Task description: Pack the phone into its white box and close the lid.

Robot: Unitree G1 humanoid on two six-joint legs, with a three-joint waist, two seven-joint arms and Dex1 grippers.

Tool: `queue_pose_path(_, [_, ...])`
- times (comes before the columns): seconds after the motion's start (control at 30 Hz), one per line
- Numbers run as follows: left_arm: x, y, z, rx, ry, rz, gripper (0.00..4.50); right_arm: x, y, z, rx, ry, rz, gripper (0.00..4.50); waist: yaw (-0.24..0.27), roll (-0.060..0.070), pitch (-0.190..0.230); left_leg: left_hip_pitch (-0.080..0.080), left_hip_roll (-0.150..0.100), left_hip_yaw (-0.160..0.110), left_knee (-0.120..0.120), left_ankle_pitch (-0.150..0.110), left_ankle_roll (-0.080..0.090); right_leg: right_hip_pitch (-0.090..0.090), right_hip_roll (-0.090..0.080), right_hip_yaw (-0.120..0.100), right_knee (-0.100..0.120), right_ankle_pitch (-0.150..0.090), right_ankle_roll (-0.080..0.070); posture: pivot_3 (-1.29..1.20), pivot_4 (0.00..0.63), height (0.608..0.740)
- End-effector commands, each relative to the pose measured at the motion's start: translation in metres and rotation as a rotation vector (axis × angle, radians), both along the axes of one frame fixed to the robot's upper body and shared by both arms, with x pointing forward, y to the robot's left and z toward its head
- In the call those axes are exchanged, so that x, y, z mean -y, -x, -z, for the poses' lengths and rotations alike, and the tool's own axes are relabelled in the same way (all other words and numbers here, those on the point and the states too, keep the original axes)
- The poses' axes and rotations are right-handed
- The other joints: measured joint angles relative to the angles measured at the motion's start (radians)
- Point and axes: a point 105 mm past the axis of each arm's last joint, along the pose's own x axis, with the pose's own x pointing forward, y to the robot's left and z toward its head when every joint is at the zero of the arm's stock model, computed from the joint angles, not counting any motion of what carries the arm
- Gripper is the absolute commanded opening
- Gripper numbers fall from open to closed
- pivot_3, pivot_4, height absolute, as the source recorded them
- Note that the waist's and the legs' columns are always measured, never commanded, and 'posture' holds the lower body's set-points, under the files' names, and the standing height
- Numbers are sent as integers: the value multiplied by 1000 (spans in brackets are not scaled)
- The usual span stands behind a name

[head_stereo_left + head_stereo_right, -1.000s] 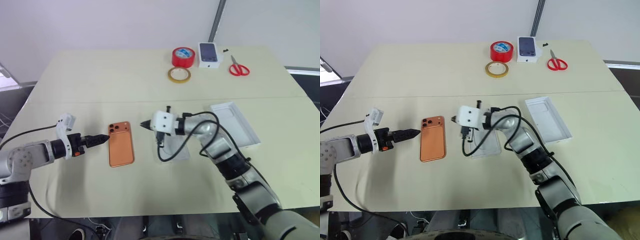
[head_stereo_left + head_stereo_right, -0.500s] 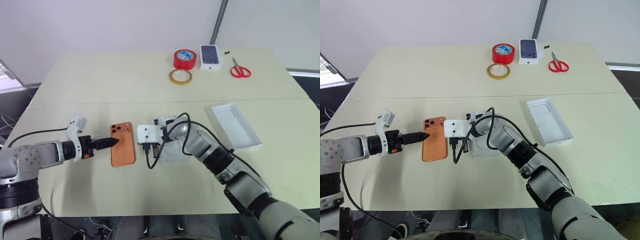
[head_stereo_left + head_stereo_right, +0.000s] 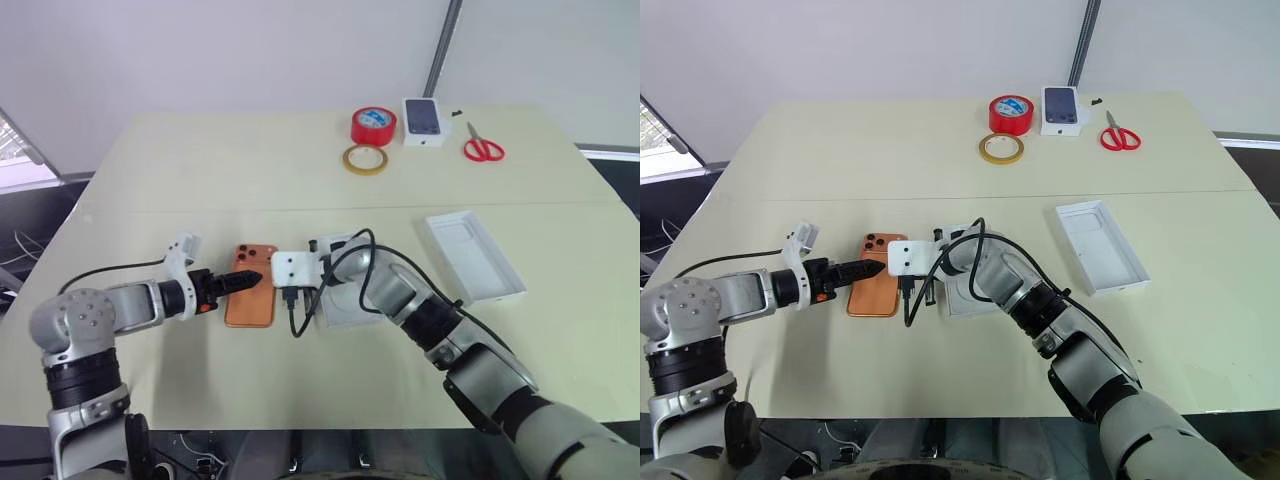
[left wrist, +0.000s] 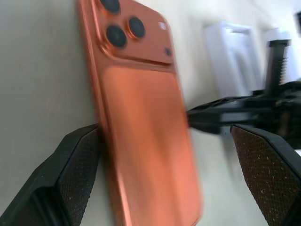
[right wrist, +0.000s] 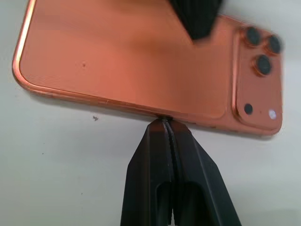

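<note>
While the phone (image 3: 250, 297) lies flat, lens side up, on the table (image 3: 200, 170), I read its long axis as running away from me, lenses at the far end. My left gripper (image 4: 164, 155) straddles its width, fingers spread wide, one pad at each long edge. My right gripper (image 5: 165, 129), fingers pressed together, noses against the opposite long edge. Just beyond that arm sits the white box (image 3: 345, 305); the lid (image 3: 472, 256) lies farther right.
</note>
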Motion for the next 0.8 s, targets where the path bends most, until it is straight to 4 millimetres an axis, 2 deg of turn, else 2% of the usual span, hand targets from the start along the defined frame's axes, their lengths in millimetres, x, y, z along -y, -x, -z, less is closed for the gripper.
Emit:
queue_pose_path(0.03, [21,13,16,-106,44,104,4500,-3,-1,1,18,-5,7,64,-1,0,0,0,0,0,0,0,0,-1,0,0,0,0,0,0,150,740])
queue_pose_path(0.2, [6,10,14,-105,9,52,4500,-1,-1,2,13,-5,13,64,-6,-1,0,-1,0,0,0,0,-1,-1,0,0,0,0,0,0,150,740])
queue_pose_path(0.3, [-1,11,13,-109,13,34,3780,-1,-1,1,20,-8,12,0,-9,-1,1,-1,0,0,-1,0,-1,-2,0,0,0,0,0,0,150,740])
queue_pose_path(0.43, [-5,15,12,-116,37,40,1801,-3,-3,-4,26,-30,17,0,-9,-3,2,-2,0,0,-1,1,-1,-3,0,0,0,0,0,0,150,740])
queue_pose_path(0.67, [-6,19,17,-151,62,47,1801,-6,-3,-6,40,-48,18,0,-9,-6,4,-2,0,0,-2,1,-2,-4,0,0,-1,0,0,0,150,740])
queue_pose_path(0.77, [-8,17,20,-166,81,19,962,-4,-3,-6,48,-48,22,0,-9,-6,4,-3,0,0,-2,1,-2,-4,0,0,-1,0,0,0,150,740])
queue_pose_path(0.8, [-8,16,21,-170,80,11,553,-3,-4,-6,50,-48,24,0,-8,-7,3,-2,0,0,-2,1,-2,-4,0,0,-1,0,0,0,150,740])
